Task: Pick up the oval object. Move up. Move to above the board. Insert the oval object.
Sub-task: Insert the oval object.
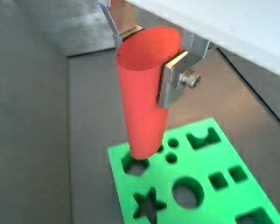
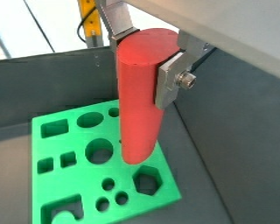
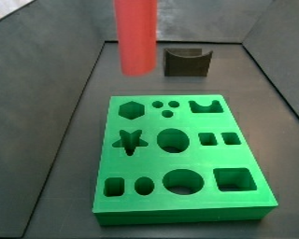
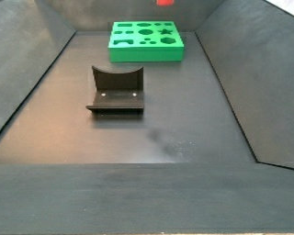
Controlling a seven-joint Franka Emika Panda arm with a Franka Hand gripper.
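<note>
Gripper (image 2: 140,63) shut tight on the top of the oval object (image 2: 140,96), held upright over the board (image 2: 98,166). Red tip high over the holes. Black block (image 3: 187,61) behind the board, well apart. Fixture (image 4: 117,90) mid-floor.

You are looking at a lab test rig: a bin (image 4: 150,138) with sloped dark grey walls and a bare floor. In it are only the fixture (image 4: 115,89), a green board (image 3: 177,154) of shaped holes, and the gripper (image 2: 149,66) clamping a red peg (image 2: 140,96) above it.
</note>
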